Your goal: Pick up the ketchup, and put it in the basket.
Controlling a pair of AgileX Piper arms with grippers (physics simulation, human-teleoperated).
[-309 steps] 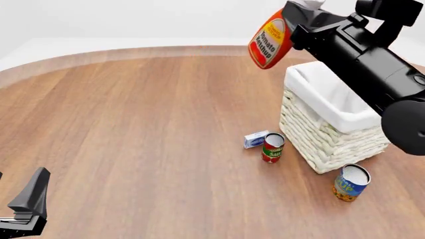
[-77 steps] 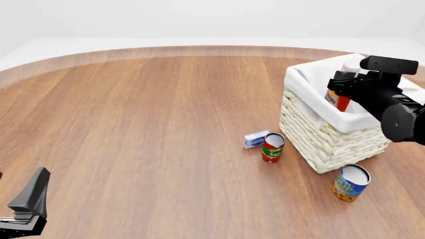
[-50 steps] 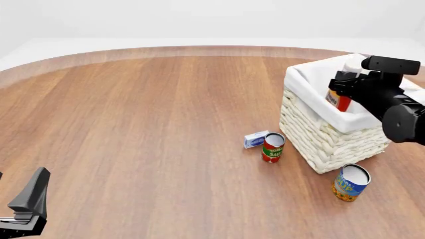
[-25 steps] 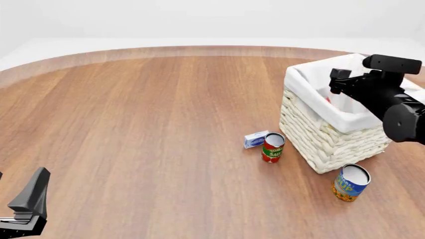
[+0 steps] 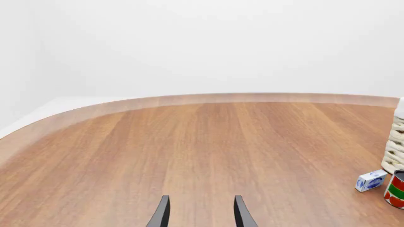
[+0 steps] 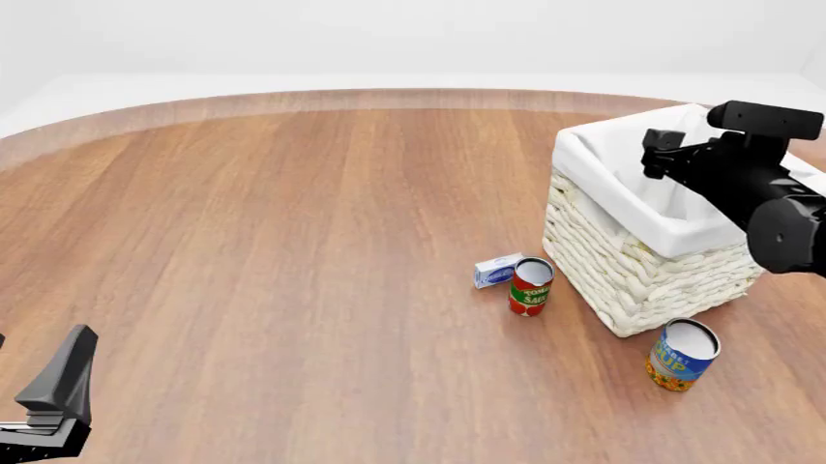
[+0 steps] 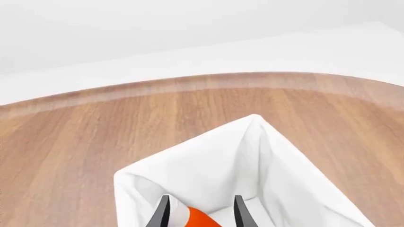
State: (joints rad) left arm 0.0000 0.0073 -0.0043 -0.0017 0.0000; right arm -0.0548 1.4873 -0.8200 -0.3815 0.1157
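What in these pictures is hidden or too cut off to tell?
- Ketchup: the right wrist view shows only a red sliver, cut by the edge; in the front view the basket wall and right arm hide it.
- Right tool: only its tips show, spread apart.
- Left tool: tips only.
- Can: cut by the left wrist view's edge.

Red ketchup [image 7: 200, 218], cream basket [image 6: 620, 266]

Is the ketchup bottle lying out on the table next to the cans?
No, the ketchup sits down inside the basket, showing red against the white liner between the right hand's open fingers.
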